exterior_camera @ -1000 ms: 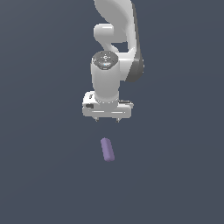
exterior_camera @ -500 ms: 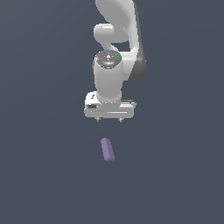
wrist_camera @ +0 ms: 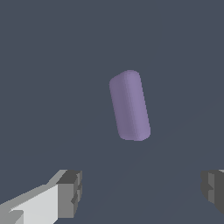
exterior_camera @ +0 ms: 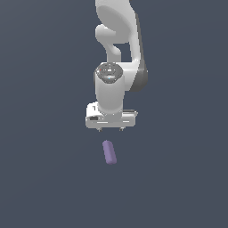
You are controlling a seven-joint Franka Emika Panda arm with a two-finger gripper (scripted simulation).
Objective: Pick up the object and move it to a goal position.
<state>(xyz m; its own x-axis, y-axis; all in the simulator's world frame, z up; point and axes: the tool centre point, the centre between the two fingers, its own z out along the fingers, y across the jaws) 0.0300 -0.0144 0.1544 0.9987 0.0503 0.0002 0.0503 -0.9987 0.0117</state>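
The object, a small lavender-purple capsule [exterior_camera: 109, 152], lies flat on the dark grey floor, just in front of and below the white gripper [exterior_camera: 111, 129] in the exterior view. The gripper points down, open and empty, with its two short fingertips [exterior_camera: 100, 129] apart and well above the floor. In the wrist view the capsule [wrist_camera: 129, 105] lies ahead of the gap between the two grey finger pads [wrist_camera: 70, 194], touching neither. The gripper [wrist_camera: 141, 191] holds nothing.
The dark grey floor [exterior_camera: 49, 178] is bare and uniform around the capsule. The white arm [exterior_camera: 118, 40] rises behind the gripper.
The arm has shifted slightly toward the capsule and the wrist has turned a little. The capsule has not moved. The gripper stays open.
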